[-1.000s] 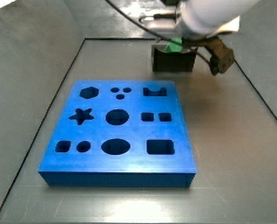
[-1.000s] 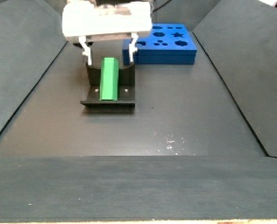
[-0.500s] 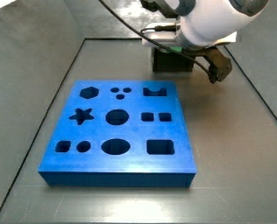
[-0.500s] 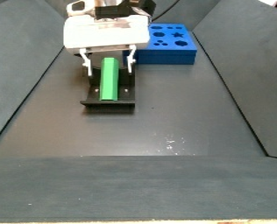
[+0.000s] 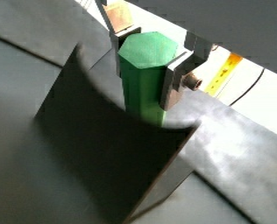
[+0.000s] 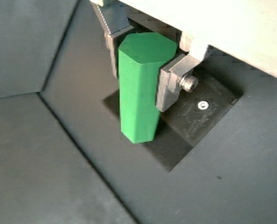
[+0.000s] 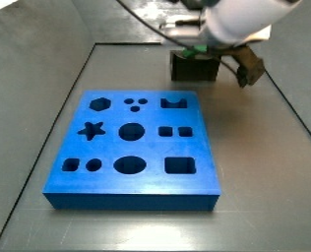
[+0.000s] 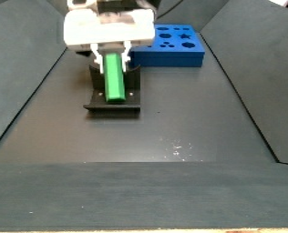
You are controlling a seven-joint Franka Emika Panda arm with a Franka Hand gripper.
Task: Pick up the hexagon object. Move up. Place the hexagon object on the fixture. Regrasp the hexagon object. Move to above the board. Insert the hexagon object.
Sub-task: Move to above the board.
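Regrasp stage, judging by the layout: small bright green hexagonal peg [image 8: 114, 75] lying on the dark olive-brown notched fixture [image 8: 114, 100], silver-fingered tool [image 6: 141, 52] down over its far end, plates against both flanks in both wrist views, apparently clamped on it. Left to do: carry to large blue slab board [image 7: 135, 146] and insert. Dark matte floor [image 8: 171, 136], sloped dark walls around; nothing else about.
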